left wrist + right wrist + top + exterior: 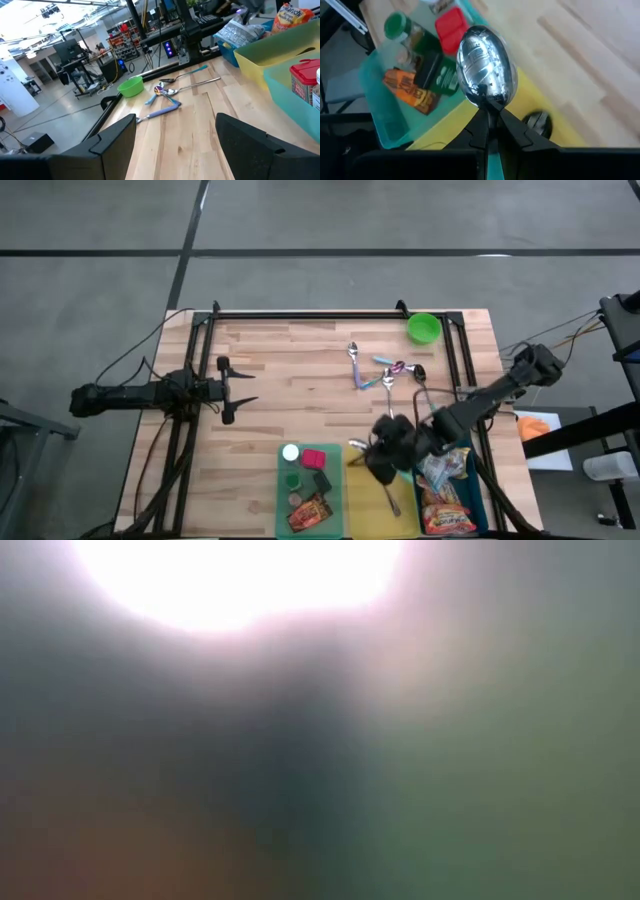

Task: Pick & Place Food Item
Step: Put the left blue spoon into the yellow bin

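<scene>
My right gripper (381, 461) hangs over the yellow bin (372, 505) at the near edge, shut on a shiny metal spoon (485, 65) whose bowl sticks out past the fingertips. Food packets lie in the teal bin (308, 518) and in the blue bin (452, 515). The teal bin also holds a red-lidded tub (451, 26), a green-capped jar (396, 25) and an orange snack packet (410, 92). My left gripper (235, 388) waits open at the table's left side, level, with nothing between its fingers (115, 142). My right gripper pinches the spoon's neck (490, 109), just behind the bowl, between its two fingers. The fingers lie along the handle, which runs back between them out of sight. The gripper slants downward and the spoon is lifted clear above the yellow bin.
Several loose spoons and forks (378, 370) lie on the wooden table (290, 380) right of centre, with a green bowl (424, 328) at the far right corner. A dark utensil (538, 123) lies in the yellow bin. The low view is a blur.
</scene>
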Controlling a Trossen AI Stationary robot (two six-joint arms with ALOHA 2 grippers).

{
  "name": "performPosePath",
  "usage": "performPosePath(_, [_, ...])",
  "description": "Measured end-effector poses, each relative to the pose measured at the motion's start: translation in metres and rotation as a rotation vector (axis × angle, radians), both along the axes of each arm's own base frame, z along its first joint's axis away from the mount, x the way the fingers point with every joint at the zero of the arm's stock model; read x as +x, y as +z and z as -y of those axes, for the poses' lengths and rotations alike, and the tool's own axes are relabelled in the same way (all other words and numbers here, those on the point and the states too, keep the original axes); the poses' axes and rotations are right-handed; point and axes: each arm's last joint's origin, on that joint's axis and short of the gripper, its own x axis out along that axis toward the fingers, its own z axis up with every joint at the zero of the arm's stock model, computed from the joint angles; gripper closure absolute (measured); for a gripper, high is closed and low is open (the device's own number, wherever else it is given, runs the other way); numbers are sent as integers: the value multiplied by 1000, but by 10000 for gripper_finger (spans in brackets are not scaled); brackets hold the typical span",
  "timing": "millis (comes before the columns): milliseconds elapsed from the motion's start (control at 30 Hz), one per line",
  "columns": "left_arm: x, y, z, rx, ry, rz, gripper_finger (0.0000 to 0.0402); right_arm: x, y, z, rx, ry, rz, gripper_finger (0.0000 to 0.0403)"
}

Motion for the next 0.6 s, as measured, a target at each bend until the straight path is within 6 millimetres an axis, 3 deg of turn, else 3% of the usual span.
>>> performPosePath(167, [0,0,0,0,0,-2,126,-5,-16,-24,12,-81,-15,390])
performPosePath(267, [0,0,0,0,0,-4,126,-4,-31,-35,23,-213,-12,390])
performPosePath(433, [0,0,0,1,0,-5,126,1,-52,-43,67,-369,-30,390])
performPosePath(600, [0,0,0,2,-1,-5,126,5,-68,-53,160,-391,-112,390])
